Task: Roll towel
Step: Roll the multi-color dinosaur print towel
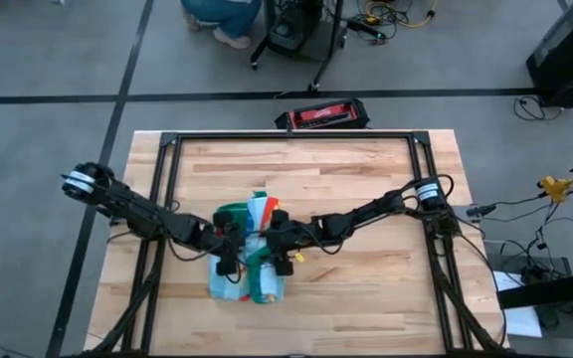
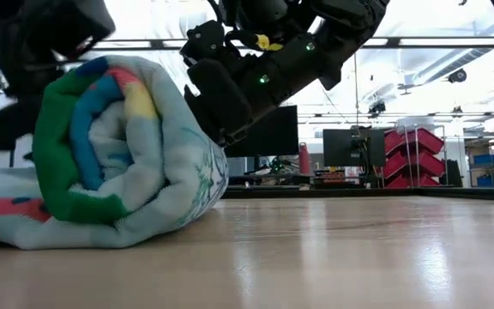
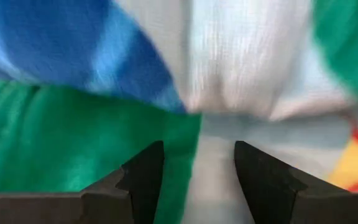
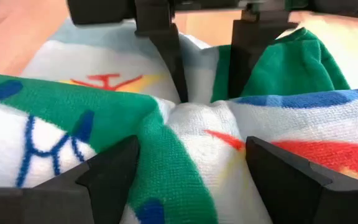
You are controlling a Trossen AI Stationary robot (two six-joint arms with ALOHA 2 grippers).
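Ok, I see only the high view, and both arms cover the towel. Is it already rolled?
Observer: Mostly. From table height the towel is a thick spiral, but a flat tail of it lies on the table beside the roll.
Operator: Does the right tool hold it?
Observer: No. Its wrist view shows the right tool open, with its fingers on either side of a bulge of cloth, not pinching it.
Operator: And the left tool?
Observer: The left tool is open too. Its fingertips press into a crease of the towel, facing the right tool.
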